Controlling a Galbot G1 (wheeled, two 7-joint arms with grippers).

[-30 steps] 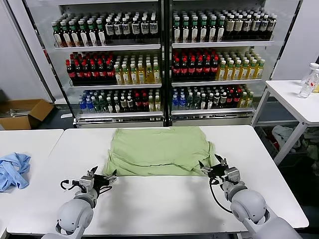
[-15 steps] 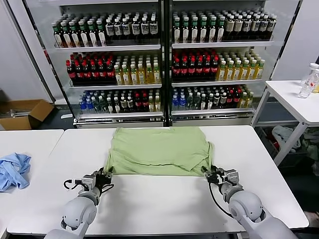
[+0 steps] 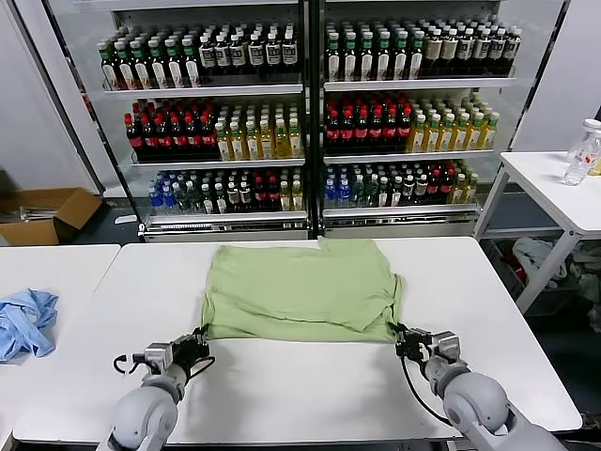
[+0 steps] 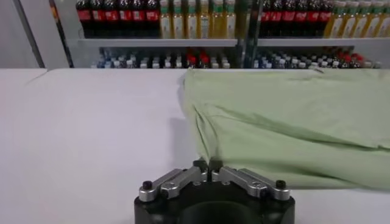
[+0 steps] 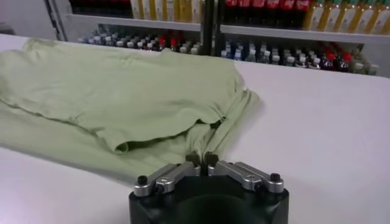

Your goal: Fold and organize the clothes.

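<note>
Gripped at its two near corners, the green shirt [image 3: 300, 289] lies flat mid-table — left gripper [image 4: 208, 167] and right gripper [image 5: 202, 161] are each clamped on fabric. Both corners are best moved together, level, so the fold stays square.

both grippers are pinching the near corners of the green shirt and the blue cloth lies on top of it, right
Not quite. Both grippers, left and right, do pinch the near corners of the green shirt, but the blue cloth isn't on it. The head view shows it on the separate table to the robot's left.
</note>
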